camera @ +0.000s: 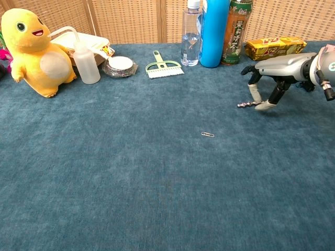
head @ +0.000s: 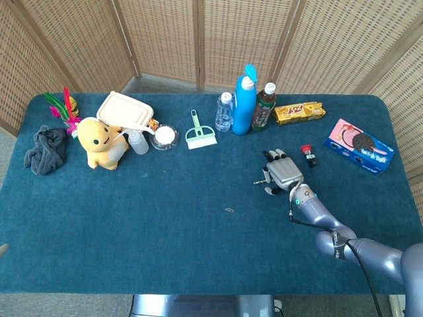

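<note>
Right hand [camera: 272, 78] arched over drill bit [camera: 244, 104], fingertips closing on it, not yet lifted | bit lay flat on worktop [camera: 157, 183], at hand's 9 o'clock | advised: pinch mid-shank, lift level.

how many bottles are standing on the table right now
4. A clear water bottle, a tall blue bottle and a tea bottle stand together at the back. A small squeeze bottle stands beside the yellow plush toy.

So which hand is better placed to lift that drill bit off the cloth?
The right hand. Its fingertips are curled down onto the drill bit on the blue cloth, apparently pinching it. Only a fingertip of the left hand shows, at the left edge of the head view, so it looks far worse placed.
</note>
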Controlling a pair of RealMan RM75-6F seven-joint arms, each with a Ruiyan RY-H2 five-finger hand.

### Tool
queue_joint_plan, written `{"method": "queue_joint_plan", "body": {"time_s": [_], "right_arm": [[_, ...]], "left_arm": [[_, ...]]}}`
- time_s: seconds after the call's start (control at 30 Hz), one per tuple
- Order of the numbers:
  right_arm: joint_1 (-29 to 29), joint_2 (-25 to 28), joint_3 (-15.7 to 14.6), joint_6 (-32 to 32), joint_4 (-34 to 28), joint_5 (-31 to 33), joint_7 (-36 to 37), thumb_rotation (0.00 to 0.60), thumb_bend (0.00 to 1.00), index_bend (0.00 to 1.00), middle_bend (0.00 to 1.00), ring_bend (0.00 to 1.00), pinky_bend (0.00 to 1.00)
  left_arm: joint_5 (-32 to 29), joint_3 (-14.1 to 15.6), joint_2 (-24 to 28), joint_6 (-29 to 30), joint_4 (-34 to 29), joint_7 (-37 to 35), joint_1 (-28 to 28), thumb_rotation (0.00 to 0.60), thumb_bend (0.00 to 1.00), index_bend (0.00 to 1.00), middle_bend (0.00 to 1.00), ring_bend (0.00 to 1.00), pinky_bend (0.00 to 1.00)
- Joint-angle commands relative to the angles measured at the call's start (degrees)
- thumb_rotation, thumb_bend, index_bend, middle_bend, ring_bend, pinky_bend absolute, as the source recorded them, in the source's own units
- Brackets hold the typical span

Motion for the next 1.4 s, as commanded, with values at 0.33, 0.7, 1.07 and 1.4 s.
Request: {"method": "queue_joint_plan", "body": {"time_s": [0.33,0.7,1.07,1.4], "right_arm": [[-2.5,4.2,0.4,5.9,-7.3,-8.4,4.2,0.503,0.33,0.65,0.0,0.0,0.0],[-3.5,4.2,-0.8,6.9,-8.0,-10.6,4.3,0.508,0.39,0.21,0.0,0.0,0.0],[-3.6,0.3,-1.5,7.2,-4.3,-10.9,3.0,0.6,0.52,0.19,0.0,0.0,0.0],[-3.7,-1.2,-1.5,6.5,-3.3,-11.1,3.5,0.6,0.52,0.33,0.0,0.0,0.0]], "left_arm": [[0.2,0.1,0.0,0.0,-0.1,0.1,0.0,0.6,0.36,0.0,0.0,0.0,0.05],[0.2,0.0,0.1,0.0,0.2,-0.3,-0.1,0.6,0.36,0.0,0.0,0.0,0.05],[0.2,0.1,0.1,-0.1,0.2,-0.3,-0.1,0.6,0.36,0.0,0.0,0.0,0.05],[0.2,0.0,0.2,-0.1,0.3,-0.8,-0.1,0.6,0.36,0.0,0.0,0.0,0.05]]}}
